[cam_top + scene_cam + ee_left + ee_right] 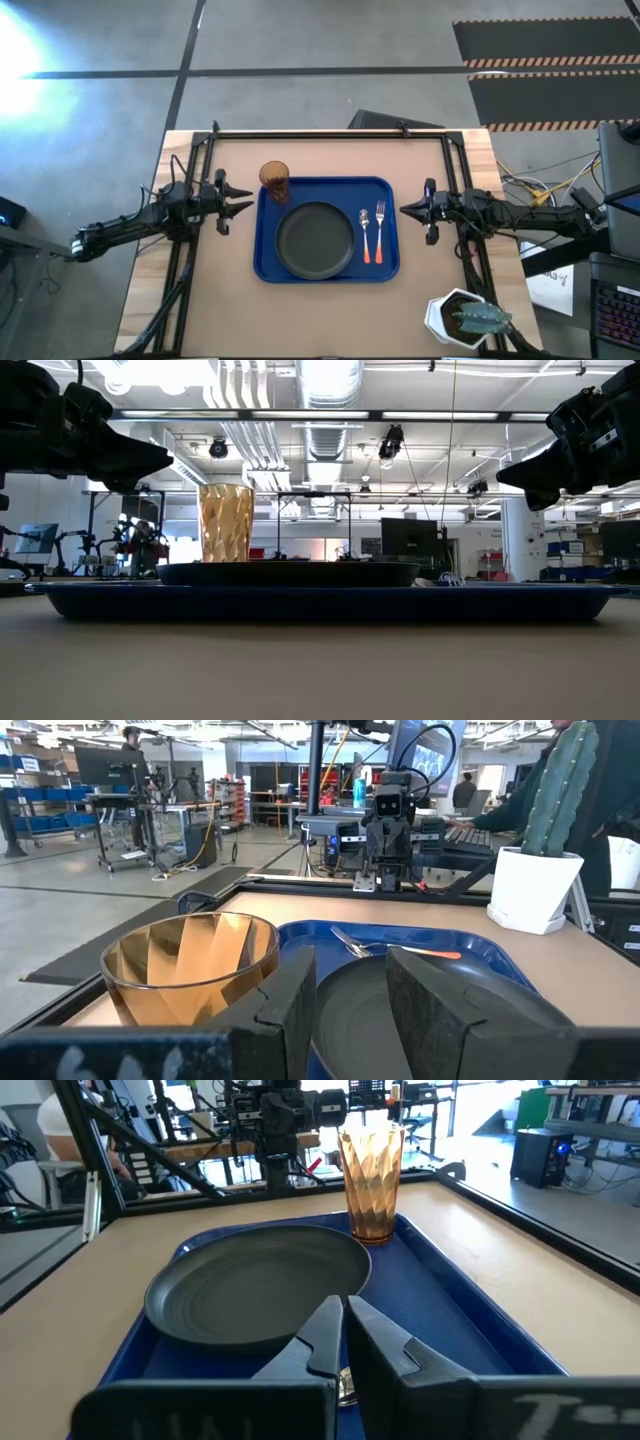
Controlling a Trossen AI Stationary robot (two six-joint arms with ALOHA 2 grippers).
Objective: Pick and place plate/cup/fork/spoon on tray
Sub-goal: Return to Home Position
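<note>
The blue tray (270, 252) lies at the table's middle. The black plate (316, 240) rests flat on it. The orange-handled spoon (365, 237) and the silver fork (380, 228) lie side by side on the tray, right of the plate. The amber cup (275, 180) stands upright in the tray's far left corner. My left gripper (238, 200) hovers open just left of the tray, with the cup (190, 965) and plate (480, 1010) in front of it. My right gripper (405, 209) hovers shut just right of the tray, facing the plate (260, 1295) and cup (372, 1180).
A white hexagonal pot with a cactus (465, 318) stands at the table's near right corner. A dark frame rail (330, 132) runs along the far edge, with struts down both sides. Bare table lies near the tray's front edge (320, 320).
</note>
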